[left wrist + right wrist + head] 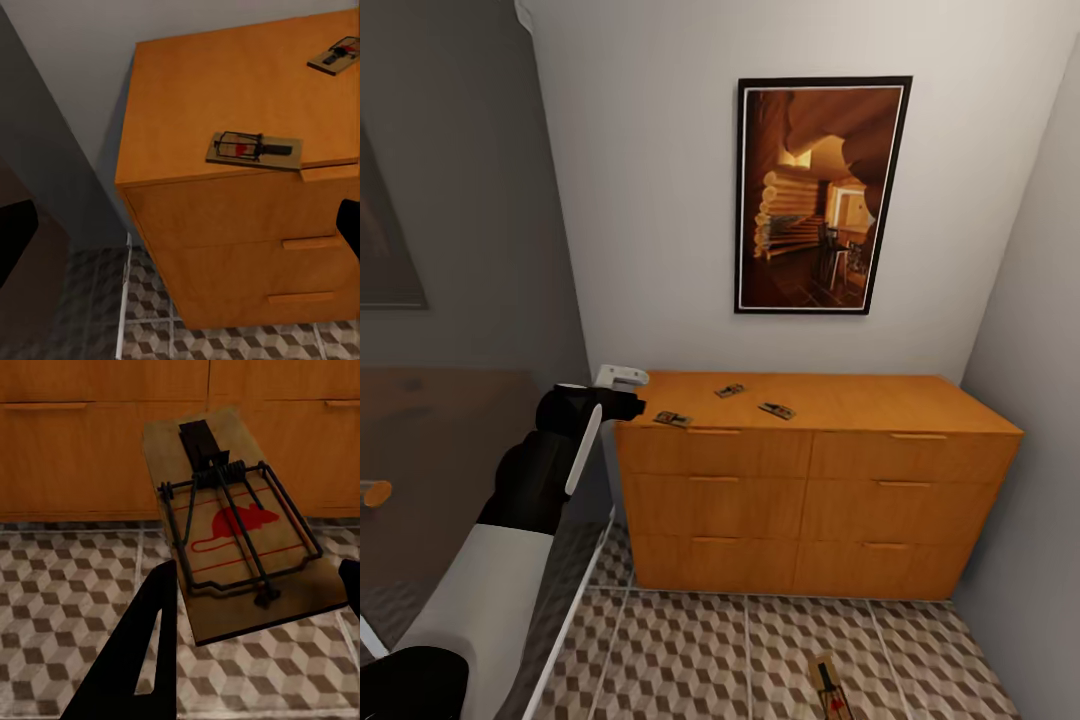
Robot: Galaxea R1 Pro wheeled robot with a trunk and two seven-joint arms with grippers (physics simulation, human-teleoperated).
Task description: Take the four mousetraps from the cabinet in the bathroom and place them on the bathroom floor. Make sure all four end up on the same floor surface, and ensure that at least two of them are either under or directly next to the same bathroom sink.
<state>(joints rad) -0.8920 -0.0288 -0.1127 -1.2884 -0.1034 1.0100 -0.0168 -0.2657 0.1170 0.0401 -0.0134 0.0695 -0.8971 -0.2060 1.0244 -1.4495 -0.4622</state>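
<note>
The orange-brown cabinet (810,480) stands against the white wall with all its drawers closed. Three mousetraps lie on its top: one at the front left edge (672,419) (255,150), one further back (730,390), one near the middle (777,410) (335,56). My left gripper (622,402) hangs open by the cabinet's front left corner, a short way from the nearest trap, with nothing between its fingers. My right gripper (259,592) is shut on a fourth mousetrap (240,532) (830,690), held tilted low over the cube-patterned bathroom floor (690,650) (75,600) in front of the cabinet.
A framed picture (820,195) hangs above the cabinet. A grey wall and a dark brown surface (450,430) with a small orange object (372,492) lie to the left. The right wall (1040,400) runs close beside the cabinet's right end.
</note>
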